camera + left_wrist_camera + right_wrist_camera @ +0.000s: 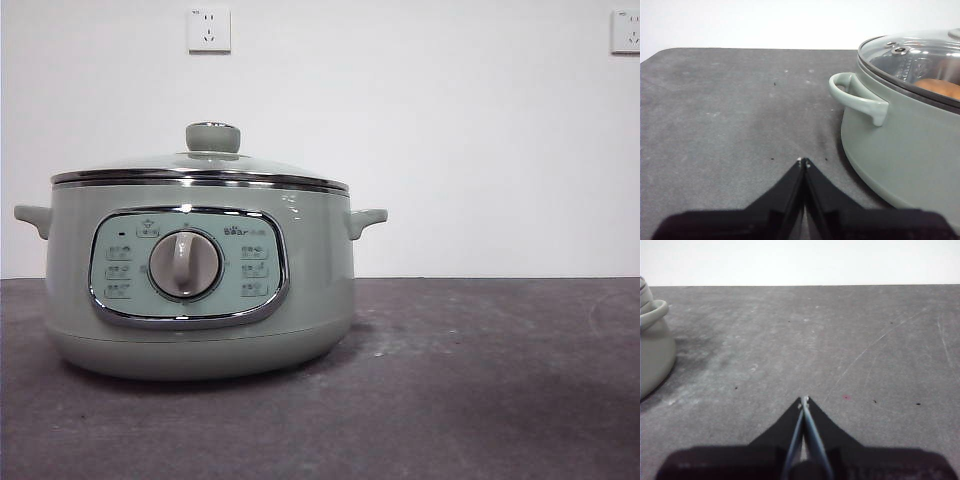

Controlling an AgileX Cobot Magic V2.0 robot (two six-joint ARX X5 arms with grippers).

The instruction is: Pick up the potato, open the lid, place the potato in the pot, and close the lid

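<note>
On the dark tabletop (480,400) stands the pot (200,290), its lid (205,165) seated on the rim. Through the glass, the potato (940,87) lies inside. Left tool (803,162) hovers low beside the pot's handle (855,97), jaws pressed together, holding nothing. Right tool (803,401) waits likewise closed and empty over bare tabletop.

The pot (200,300) is showing sage green, its panel framed in chrome around a grey dial (185,264). On it, the clear lid (200,165) is wearing a steel rim and green knob; beneath the glass, the potato (942,88) is glowing orange-brown. Around the pot, the table (480,380) is looking dark grey with pale scuffs.
</note>
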